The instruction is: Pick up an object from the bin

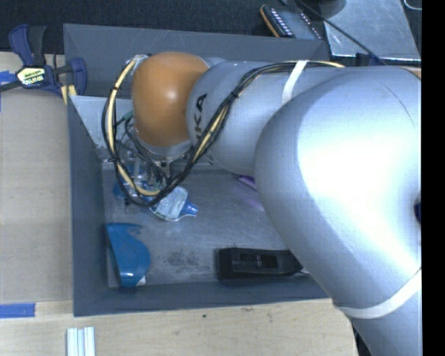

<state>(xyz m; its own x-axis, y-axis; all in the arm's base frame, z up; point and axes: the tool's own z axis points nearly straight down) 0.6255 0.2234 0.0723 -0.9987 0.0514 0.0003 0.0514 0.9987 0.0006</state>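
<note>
While reaching in from 3 o'clock, big silver arm over most of grey bin. Under orange wrist cover and cables, hand low in bin's 10 o'clock part; open or closed, impossible to tell. At 6 o'clock, black oblong box lying flat. At 7 o'clock corner, blue curved piece. Nearest hand: crumpled clear-and-blue packet, just beside it at its 4 o'clock.

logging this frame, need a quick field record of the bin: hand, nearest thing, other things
bin: grey metal
hand: low in the upper left, under the orange cover
nearest thing: clear and blue crumpled packet, at its lower right
other things: blue curved piece, lower left corner; black flat block, along the near wall
</note>
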